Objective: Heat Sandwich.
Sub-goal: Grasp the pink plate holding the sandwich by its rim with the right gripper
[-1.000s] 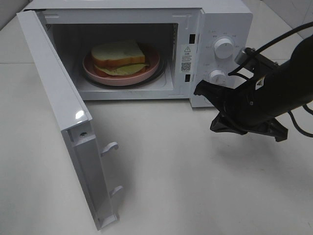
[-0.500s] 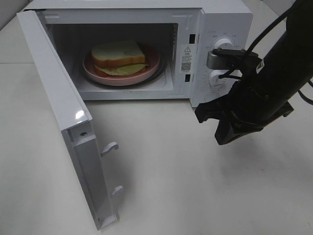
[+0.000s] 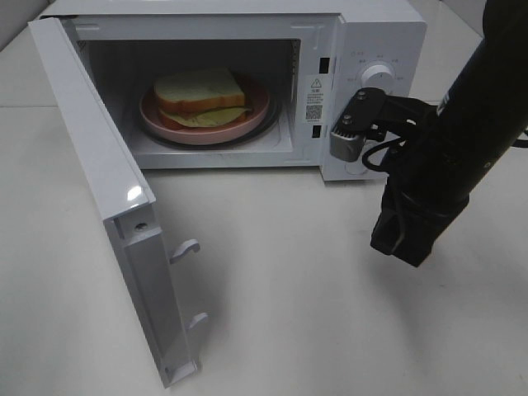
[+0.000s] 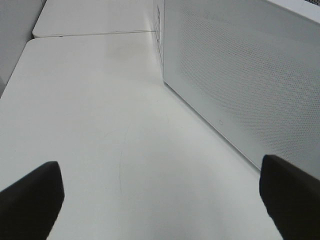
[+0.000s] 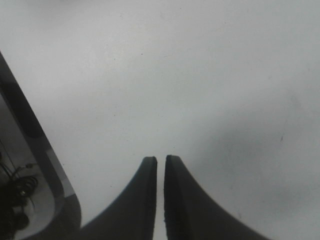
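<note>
Sandwich (image 3: 202, 92) is sitting on a plate (image 3: 257, 106) inside the open microwave (image 3: 379, 33), ahead and left of the right gripper (image 5: 160, 160), which is pointing down at the desk (image 3: 289, 313), jaws almost touching, empty. Left gripper (image 4: 160, 200), spread wide, is probably nearer the door (image 3: 91, 148).

The sandwich (image 3: 200, 92) lies flat on a round pink plate (image 3: 257, 110) inside the open microwave (image 3: 330, 25). Its top slice is pale cream bread with a tan crust. A red-orange filling shows along the near side, and a pale yellow layer sticks out beneath. It sits toward the plate's left rear edge, leaving the right and near rim bare.
</note>
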Controlling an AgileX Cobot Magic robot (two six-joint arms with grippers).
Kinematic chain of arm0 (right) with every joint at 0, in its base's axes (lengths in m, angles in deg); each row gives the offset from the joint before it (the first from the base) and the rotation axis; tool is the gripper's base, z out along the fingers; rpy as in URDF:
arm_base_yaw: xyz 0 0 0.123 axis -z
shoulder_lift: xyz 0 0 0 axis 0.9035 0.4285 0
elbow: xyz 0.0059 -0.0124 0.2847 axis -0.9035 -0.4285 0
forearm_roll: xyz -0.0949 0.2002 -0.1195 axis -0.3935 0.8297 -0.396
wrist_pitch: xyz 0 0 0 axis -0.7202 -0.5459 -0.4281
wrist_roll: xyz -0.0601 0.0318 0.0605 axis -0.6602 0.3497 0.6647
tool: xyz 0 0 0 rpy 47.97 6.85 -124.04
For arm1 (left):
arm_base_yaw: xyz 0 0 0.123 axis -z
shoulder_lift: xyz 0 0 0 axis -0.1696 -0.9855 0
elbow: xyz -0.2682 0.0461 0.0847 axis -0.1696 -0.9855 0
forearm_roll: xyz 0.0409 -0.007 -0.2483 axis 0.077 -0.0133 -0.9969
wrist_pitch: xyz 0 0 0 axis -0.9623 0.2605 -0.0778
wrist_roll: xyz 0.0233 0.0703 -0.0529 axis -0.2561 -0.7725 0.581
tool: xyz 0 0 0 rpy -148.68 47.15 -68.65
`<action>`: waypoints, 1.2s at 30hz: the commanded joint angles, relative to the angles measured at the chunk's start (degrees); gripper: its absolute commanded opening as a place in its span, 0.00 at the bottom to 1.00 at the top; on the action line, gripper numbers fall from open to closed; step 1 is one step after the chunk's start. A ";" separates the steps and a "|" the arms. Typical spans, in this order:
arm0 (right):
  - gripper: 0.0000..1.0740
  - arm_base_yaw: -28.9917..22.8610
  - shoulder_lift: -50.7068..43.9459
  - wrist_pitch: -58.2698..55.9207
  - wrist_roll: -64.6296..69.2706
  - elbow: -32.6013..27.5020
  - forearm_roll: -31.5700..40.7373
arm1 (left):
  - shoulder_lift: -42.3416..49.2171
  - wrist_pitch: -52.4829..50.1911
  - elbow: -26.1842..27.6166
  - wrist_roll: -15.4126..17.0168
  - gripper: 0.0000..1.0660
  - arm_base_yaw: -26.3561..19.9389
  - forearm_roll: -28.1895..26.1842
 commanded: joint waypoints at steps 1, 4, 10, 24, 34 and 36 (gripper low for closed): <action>0.10 -0.29 -0.52 -0.86 -11.46 0.34 -0.29 | 1.15 -0.63 0.06 0.23 0.97 -0.23 -0.11; 0.10 -0.29 -0.52 -0.74 -19.54 0.34 -0.34 | 1.15 -0.63 0.06 0.23 0.97 -0.23 -0.11; 0.11 -0.34 -0.52 -0.74 -30.42 0.34 -1.83 | 1.15 -0.63 0.06 0.23 0.97 -0.23 -0.11; 0.55 -0.46 -0.52 -0.46 -31.46 3.21 -4.47 | 1.15 -0.63 0.06 0.23 0.97 -0.23 -0.11; 0.89 -0.46 -0.52 -0.52 -25.15 4.35 -4.53 | 1.15 -0.63 0.06 0.23 0.97 -0.23 -0.11; 0.88 -0.46 -0.52 -0.52 -25.15 4.35 -4.53 | 1.15 -0.63 0.06 0.23 0.97 -0.23 -0.11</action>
